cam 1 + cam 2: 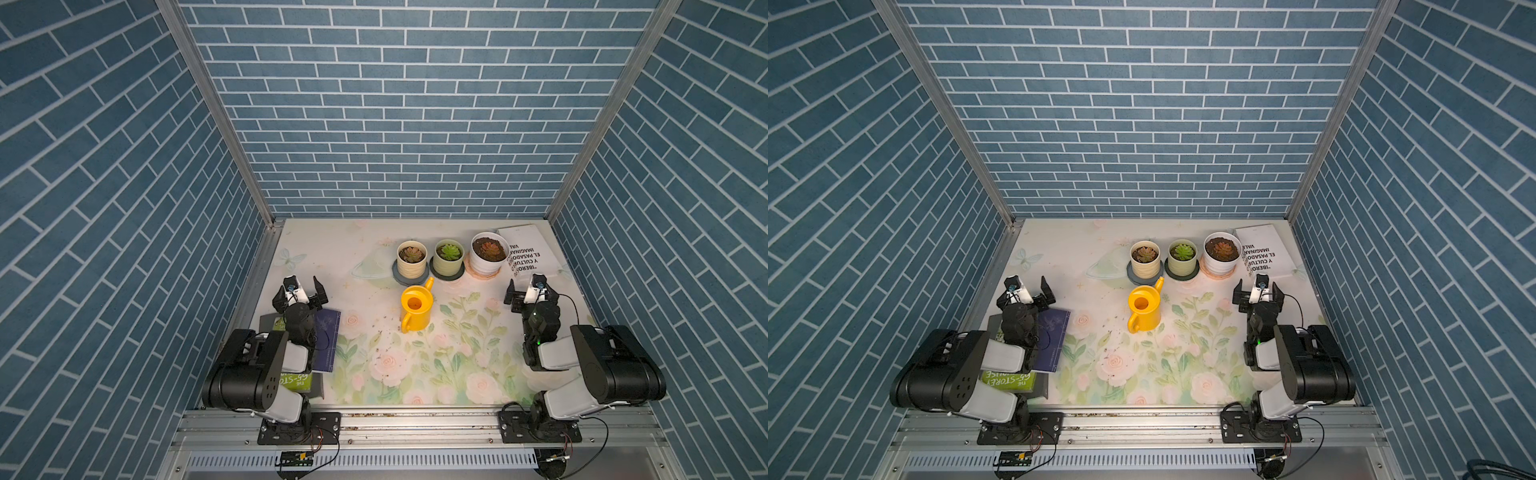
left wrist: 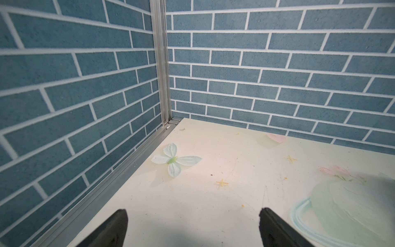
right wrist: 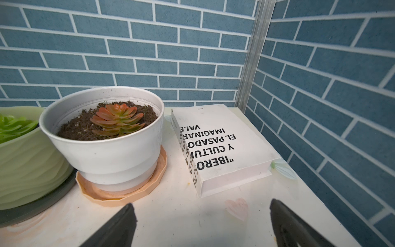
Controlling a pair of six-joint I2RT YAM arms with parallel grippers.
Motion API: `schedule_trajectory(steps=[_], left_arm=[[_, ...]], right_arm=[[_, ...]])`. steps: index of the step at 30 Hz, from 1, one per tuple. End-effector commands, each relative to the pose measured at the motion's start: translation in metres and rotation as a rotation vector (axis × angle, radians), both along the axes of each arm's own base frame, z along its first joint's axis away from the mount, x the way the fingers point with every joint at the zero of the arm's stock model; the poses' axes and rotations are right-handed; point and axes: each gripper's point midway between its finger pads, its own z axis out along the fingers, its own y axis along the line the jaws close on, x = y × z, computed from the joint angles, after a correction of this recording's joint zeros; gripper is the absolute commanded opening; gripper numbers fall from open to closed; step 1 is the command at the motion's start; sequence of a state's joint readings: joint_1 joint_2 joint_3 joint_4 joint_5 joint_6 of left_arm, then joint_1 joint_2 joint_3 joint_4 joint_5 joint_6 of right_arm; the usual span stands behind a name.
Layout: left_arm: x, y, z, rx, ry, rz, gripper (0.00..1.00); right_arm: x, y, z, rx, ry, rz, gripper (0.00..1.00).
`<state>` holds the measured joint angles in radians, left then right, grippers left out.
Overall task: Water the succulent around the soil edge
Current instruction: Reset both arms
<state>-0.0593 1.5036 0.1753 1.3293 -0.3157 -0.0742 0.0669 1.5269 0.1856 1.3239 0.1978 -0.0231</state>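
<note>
Yellow plastic marks the watering can (image 1: 415, 312). In both top views it stands upright on the table (image 1: 365, 253), near the white pot (image 1: 487, 266) but apart from it, toward the arms and the left-arm side. That pot holds the succulent (image 1: 487, 248), ringed by the soil edge (image 1: 496, 241), and rests on a peach saucer (image 1: 478, 273). A pale green pot (image 1: 449, 262) sits just beside the white pot, with a cream pot (image 1: 411, 262) beyond it. A white book (image 1: 528, 253) lies just beside the white pot on the opposite side. The right jaws hang wide and empty near the white pot. The left jaws, equally wide and empty, are well apart from it.

The left wrist view shows two dark fingers (image 2: 113, 231) spread wide over bare table with a printed butterfly (image 2: 176, 160).

The right wrist view shows fingers (image 3: 119, 228) spread wide and holding nothing. The white pot stands ahead of them, its reddish rosette in dark crumbly soil. The book beside the pot does not touch it.
</note>
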Motion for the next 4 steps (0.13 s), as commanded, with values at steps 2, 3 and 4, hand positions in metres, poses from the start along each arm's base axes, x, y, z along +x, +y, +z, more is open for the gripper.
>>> schedule_trajectory(steps=[2, 3, 4], left_arm=[[0.0027, -0.0024, 0.0012, 0.009, 0.000, -0.010, 1.00], [0.0027, -0.0023, 0.0014, 0.009, -0.001, -0.010, 1.00], [0.0027, -0.0025, 0.0012, 0.009, 0.000, -0.010, 1.00]], right_arm=[[0.0027, -0.0004, 0.0036, 0.021, -0.015, -0.003, 1.00], [0.0023, -0.0003, 0.0034, 0.022, -0.015, -0.003, 1.00], [0.0020, -0.0002, 0.0041, 0.022, -0.018, -0.002, 1.00]])
